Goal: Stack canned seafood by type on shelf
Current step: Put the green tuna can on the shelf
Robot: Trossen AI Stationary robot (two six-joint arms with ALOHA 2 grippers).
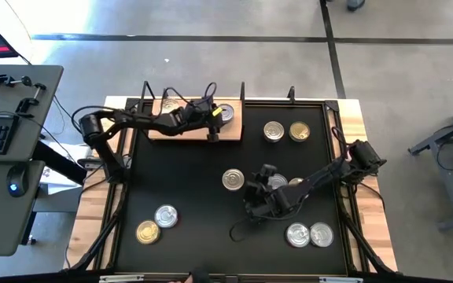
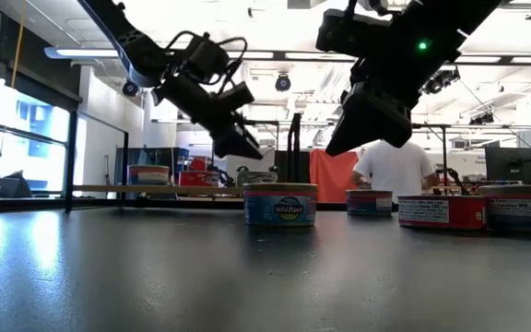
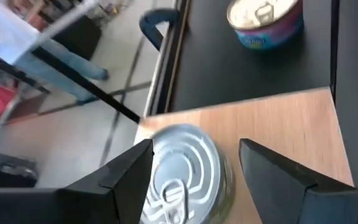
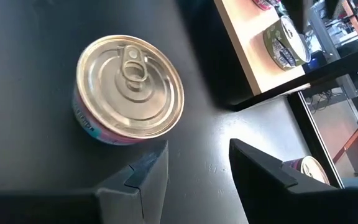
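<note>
Left pincer (image 3: 194,162): apart, straddling tin (image 3: 185,171) on shelf (image 3: 278,124) | Right pincer (image 4: 197,165): apart beside surface tin (image 4: 129,87) | We judge tins rigid, slick; grip sidewalls.

Grey floor (image 1: 211,20), side desk (image 1: 10,157)

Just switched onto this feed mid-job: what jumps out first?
The left gripper hangs over the wooden shelf at the table's far edge, fingers open around a silver-lidded can on it. The right gripper hovers mid-table, fingers open beside another silver-lidded can. More cans lie scattered on the black table.
</note>
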